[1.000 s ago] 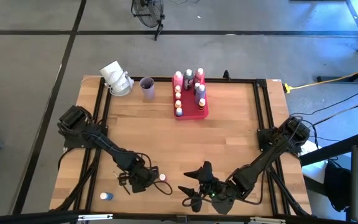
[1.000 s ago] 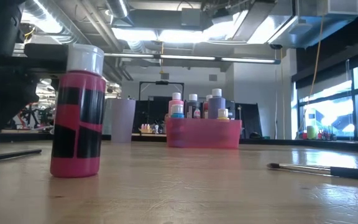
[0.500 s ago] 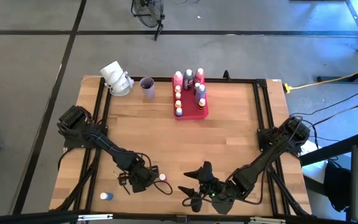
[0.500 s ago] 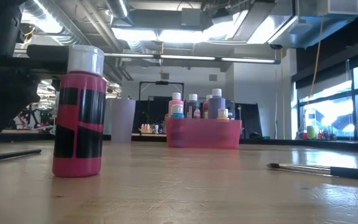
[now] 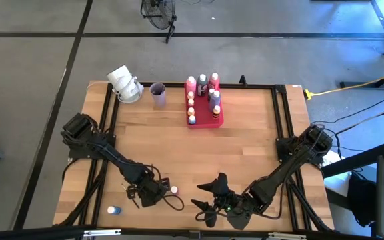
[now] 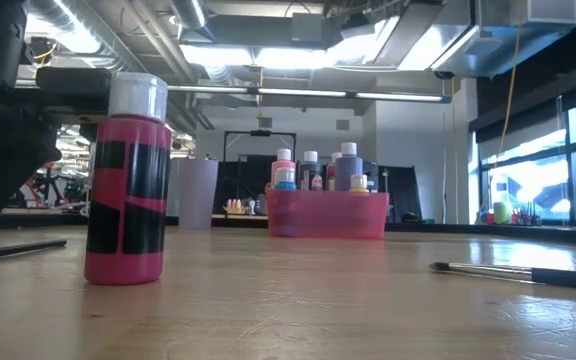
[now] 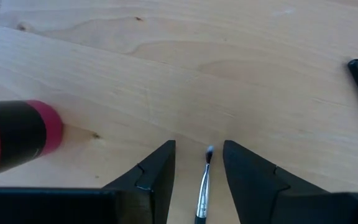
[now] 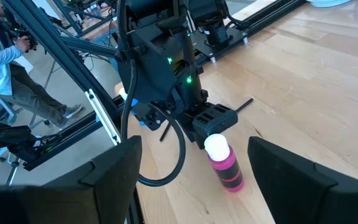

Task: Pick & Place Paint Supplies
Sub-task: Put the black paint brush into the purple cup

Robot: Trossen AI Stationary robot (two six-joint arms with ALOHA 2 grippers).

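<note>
The left gripper [image 5: 153,192] is down low near the front edge of the wooden table [image 5: 245,140]. Its two dark fingers [image 7: 154,177] stand a little apart, and a thin paintbrush [image 7: 203,186] lies flat between them with its pale tip pointing away from the wrist. I cannot tell if the fingers touch the brush. Just beside this gripper stands a pink paint bottle [image 6: 125,180] with a white cap — it is upright on the wood.

The right gripper [image 5: 212,200] waits near the front edge too, a bit to the right. Its fingers [image 8: 98,180] are spread wide and hold nothing.

A small blue bottle [image 5: 114,210] stands by itself near the front left corner. Another paintbrush [image 6: 518,272] lies flat on the table, off to the right in the low view.

At the far side sits the pink-red tray [image 5: 212,121] — many small bottles [image 5: 203,81] stand upright in it. Just to its left is a lilac cup [image 5: 157,95], and a white thing [image 5: 125,83] sits near the far left corner.

A person in a light blue top [image 8: 5,56] stands in the room beyond the table.
</note>
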